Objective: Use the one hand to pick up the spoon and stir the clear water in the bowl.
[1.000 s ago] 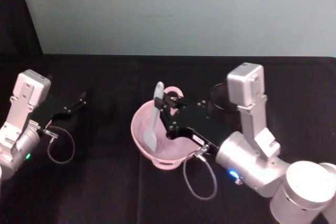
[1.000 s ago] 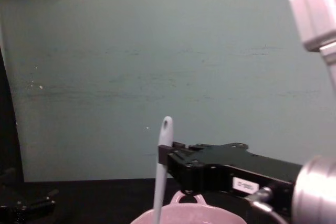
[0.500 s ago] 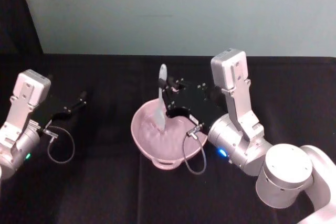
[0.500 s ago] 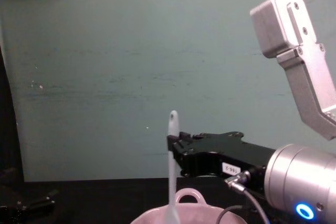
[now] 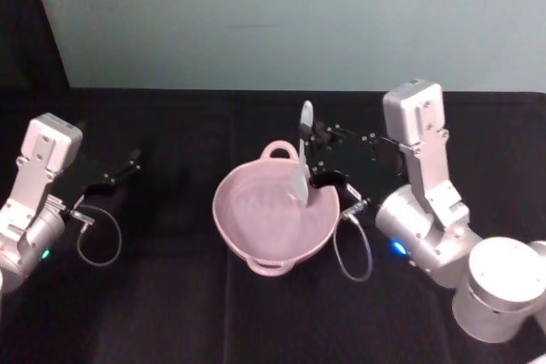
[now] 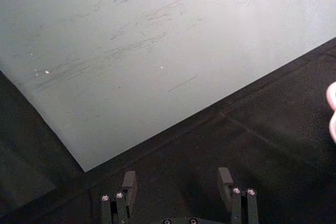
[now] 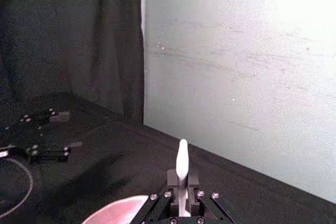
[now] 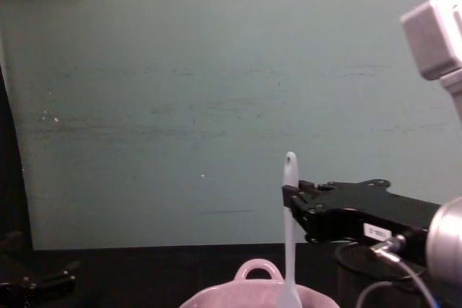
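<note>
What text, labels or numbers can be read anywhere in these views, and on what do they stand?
White label on the right gripper, which holds the spoon: printed marks, too small to read.
No readable text anywhere else, including on the parked left gripper.

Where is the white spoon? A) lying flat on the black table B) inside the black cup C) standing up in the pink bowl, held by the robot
C: the right end effector is shut on the long pale-white plastic spoon, upright, scoop down in the pale pink wavy-rimmed bowl.
</note>
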`<state>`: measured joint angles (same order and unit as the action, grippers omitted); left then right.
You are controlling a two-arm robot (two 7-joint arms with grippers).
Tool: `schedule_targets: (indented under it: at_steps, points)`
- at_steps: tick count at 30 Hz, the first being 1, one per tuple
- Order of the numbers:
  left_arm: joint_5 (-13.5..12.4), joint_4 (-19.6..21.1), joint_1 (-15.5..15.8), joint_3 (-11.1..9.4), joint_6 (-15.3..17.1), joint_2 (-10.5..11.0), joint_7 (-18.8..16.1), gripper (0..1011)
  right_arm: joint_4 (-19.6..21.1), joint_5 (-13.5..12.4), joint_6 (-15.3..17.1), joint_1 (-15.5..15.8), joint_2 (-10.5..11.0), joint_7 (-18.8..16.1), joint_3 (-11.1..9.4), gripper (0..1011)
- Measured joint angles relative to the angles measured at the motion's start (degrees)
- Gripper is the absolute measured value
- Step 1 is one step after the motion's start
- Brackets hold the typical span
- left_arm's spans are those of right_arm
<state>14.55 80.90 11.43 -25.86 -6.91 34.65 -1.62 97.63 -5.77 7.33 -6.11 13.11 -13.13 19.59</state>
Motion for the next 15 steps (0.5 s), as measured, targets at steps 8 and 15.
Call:
schedule_targets:
  at_steps: [8,15]
  points:
    - [0.0,0.0,0.0,0.0,0.0,0.0,0.0,1011,4.67,-4.53,1.99,2.95,2.92,-4.98,-1.33,109]
    - [0.0,0.0,0.0,0.0,0.0,0.0,0.0,1011,6.91,-8.33,2.16,4.45,4.23,-8.23,0.4,109]
